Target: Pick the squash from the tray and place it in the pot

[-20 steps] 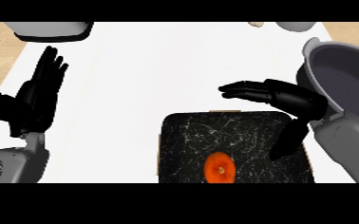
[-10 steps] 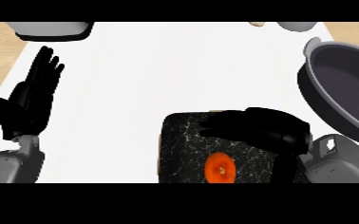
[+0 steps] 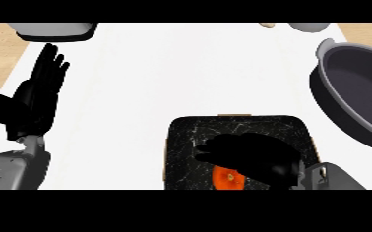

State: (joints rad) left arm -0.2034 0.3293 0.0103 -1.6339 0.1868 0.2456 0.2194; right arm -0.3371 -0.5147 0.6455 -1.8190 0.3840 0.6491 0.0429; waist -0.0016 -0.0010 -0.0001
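Orange squash [image 3: 230, 178] is found lying in the dark marbled tray [image 3: 181, 142], not yet lifted. It is overhung by the right hand [image 3: 254, 155], fingers held out straight above it; whether contact is made cannot be told. Grasp, carry and placing in the grey pot [image 3: 349, 91] are outstanding. The left hand [image 3: 36, 98] is noted resting flat-fingered at the left edge.

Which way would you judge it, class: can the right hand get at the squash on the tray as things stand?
Probably yes: the right hand is above the tray, over the squash, with nothing between them.

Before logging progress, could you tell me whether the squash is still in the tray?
Yes: the squash lies in the tray, partly hidden under the right robot hand.
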